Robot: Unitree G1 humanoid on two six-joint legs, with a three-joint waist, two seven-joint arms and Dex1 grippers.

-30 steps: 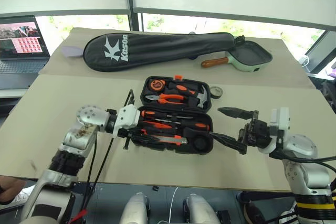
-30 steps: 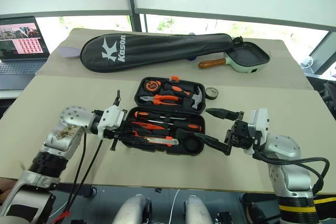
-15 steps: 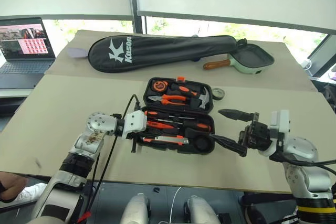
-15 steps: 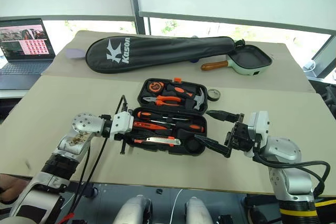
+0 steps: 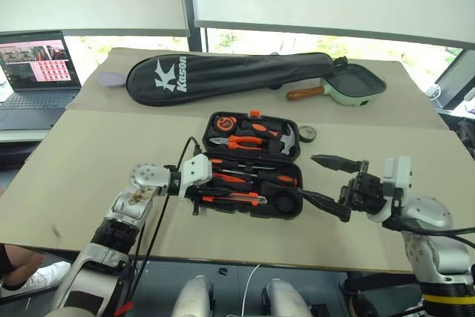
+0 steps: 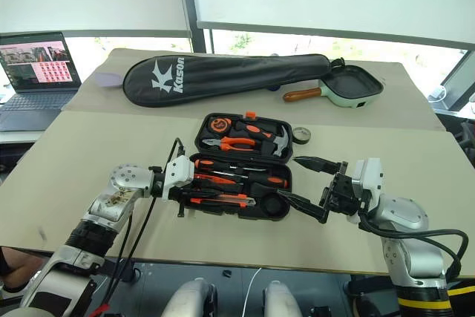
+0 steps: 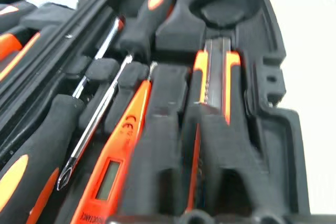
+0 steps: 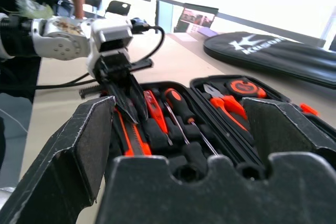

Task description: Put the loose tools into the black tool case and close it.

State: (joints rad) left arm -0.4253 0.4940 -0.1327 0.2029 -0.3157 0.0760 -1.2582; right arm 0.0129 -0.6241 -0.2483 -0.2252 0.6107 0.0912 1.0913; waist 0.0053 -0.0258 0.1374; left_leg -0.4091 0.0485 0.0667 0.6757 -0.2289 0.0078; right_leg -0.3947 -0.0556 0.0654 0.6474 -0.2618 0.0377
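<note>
Before you lies a tan desk (image 5: pixel 89 154). Across its far side stretches a long black racket bag (image 5: pixel 223 73), with a green pan (image 5: pixel 355 83) at its right end and a laptop (image 5: pixel 33 68) off to the far left.

The black tool case (image 5: pixel 252 165) lies open at the desk's middle, hinged flat. Its far half holds pliers, a small hammer and a tape measure. Its near half holds orange-and-black screwdrivers (image 5: pixel 252 178) and the utility knife (image 5: pixel 237 198). A small dark tape roll (image 5: pixel 308 133) sits on the desk just beside the case's far right corner.

Your left end effector (image 5: pixel 199 197) reaches into the near half from the left. In the right wrist view its two fingers come down narrowly parted over the knife slot, pinching nothing you can make out. Your right end effector (image 5: pixel 330 183) hovers just right of the case, fingers spread wide and empty.

The left wrist view shows up close what the head views also show: the slim orange tester pen (image 7: pixel 118 169) seated in its slot beside a screwdriver shaft.
</note>
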